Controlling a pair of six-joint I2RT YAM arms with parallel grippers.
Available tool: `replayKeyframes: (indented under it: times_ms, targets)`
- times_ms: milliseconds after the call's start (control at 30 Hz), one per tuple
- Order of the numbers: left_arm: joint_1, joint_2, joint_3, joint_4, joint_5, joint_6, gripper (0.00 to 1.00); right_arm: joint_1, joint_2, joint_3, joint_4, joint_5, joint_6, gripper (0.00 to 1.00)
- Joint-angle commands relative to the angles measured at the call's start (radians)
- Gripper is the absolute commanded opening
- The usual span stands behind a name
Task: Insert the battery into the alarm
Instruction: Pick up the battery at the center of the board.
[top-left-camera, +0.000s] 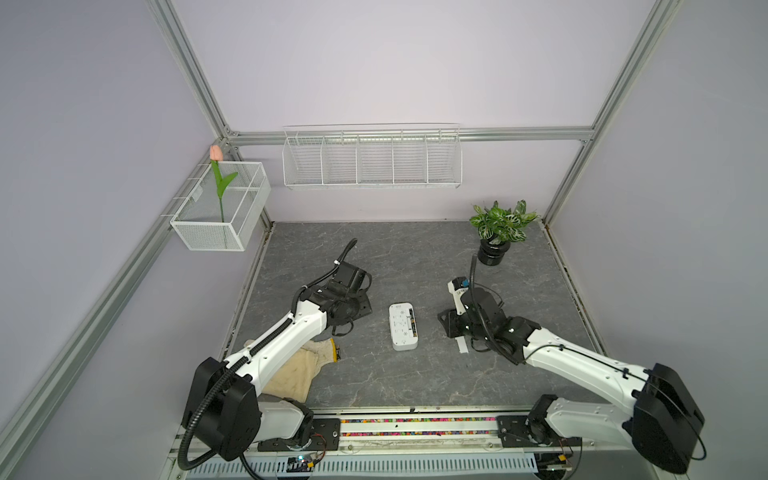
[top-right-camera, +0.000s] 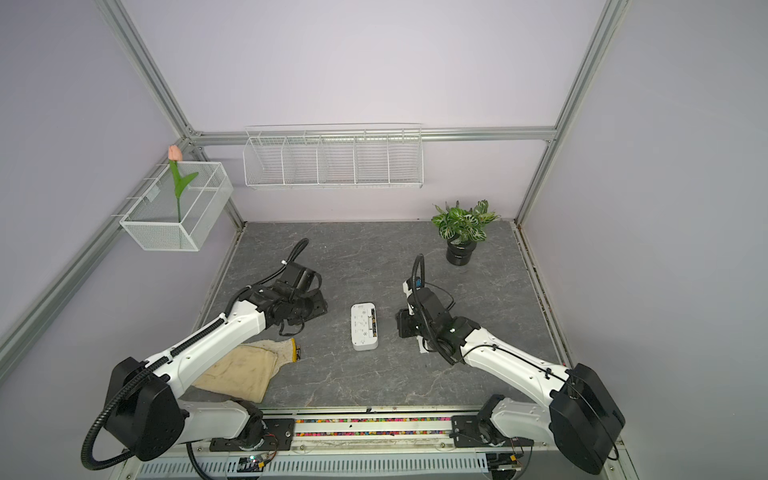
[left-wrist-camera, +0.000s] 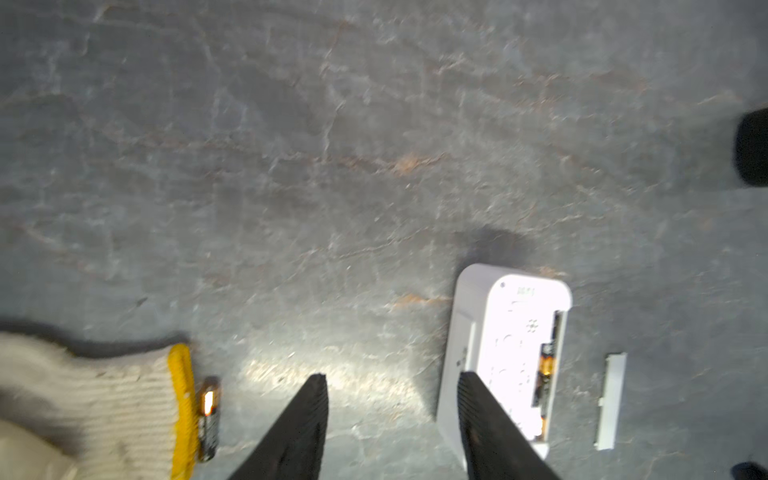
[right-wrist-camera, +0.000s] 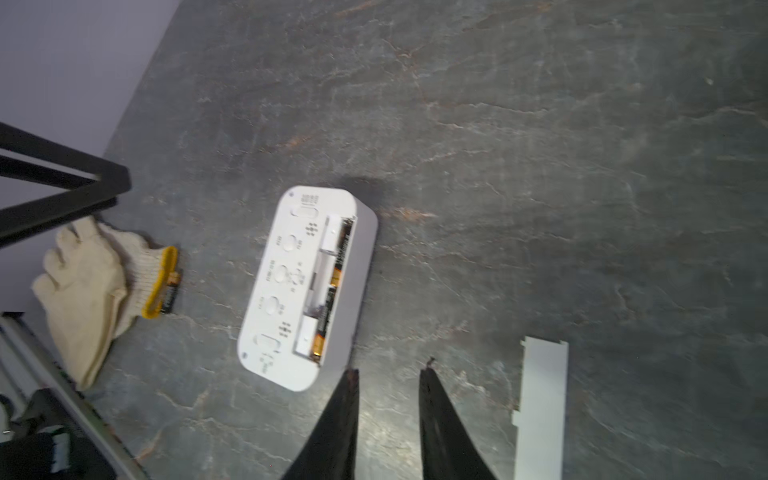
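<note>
The white alarm (top-left-camera: 402, 326) (top-right-camera: 364, 326) lies back-up in the middle of the table. Its battery slot is uncovered, and two black-and-gold batteries (right-wrist-camera: 341, 253) sit end to end in it. A loose battery (right-wrist-camera: 171, 295) (left-wrist-camera: 209, 419) lies against the yellow cuff of a glove. My left gripper (left-wrist-camera: 390, 376) is open and holds nothing, left of the alarm (left-wrist-camera: 511, 353). My right gripper (right-wrist-camera: 390, 370) is open and holds nothing, just right of the alarm (right-wrist-camera: 307, 286), with its fingertips well above the table.
The thin white cover strip (right-wrist-camera: 542, 407) (top-left-camera: 461, 345) lies on the table by the right arm. A cream work glove (top-left-camera: 299, 365) lies under the left arm. A potted plant (top-left-camera: 496, 237) stands at the back right. Wire baskets (top-left-camera: 372, 160) hang on the walls.
</note>
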Motion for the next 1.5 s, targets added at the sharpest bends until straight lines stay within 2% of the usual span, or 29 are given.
replayKeyframes:
  times_ms: [0,100,233,467,700,1100,1467]
  targets:
    - [-0.002,-0.039,-0.059,-0.167,-0.024,-0.021,0.53,-0.005,-0.069,-0.099,0.066,0.091,-0.118,0.29]
    - [-0.015,-0.054,-0.099,-0.200,-0.031,-0.025,0.51,-0.005,-0.116,-0.169,0.135,0.093,-0.166,0.28]
    - [-0.018,-0.029,-0.129,-0.241,-0.041,-0.031,0.47,-0.005,-0.174,-0.309,0.318,0.134,-0.214,0.29]
    - [-0.018,0.045,-0.151,-0.242,-0.059,-0.004,0.42,-0.005,-0.244,-0.328,0.305,0.152,-0.225,0.30]
    - [-0.018,0.128,-0.150,-0.209,-0.082,0.015,0.37,-0.005,-0.250,-0.336,0.322,0.119,-0.222,0.30]
    - [-0.018,0.212,-0.163,-0.163,-0.150,0.028,0.36,-0.005,-0.247,-0.343,0.328,0.123,-0.225,0.31]
    - [-0.018,0.237,-0.192,-0.097,-0.112,0.024,0.31,-0.005,-0.241,-0.343,0.336,0.117,-0.226,0.31]
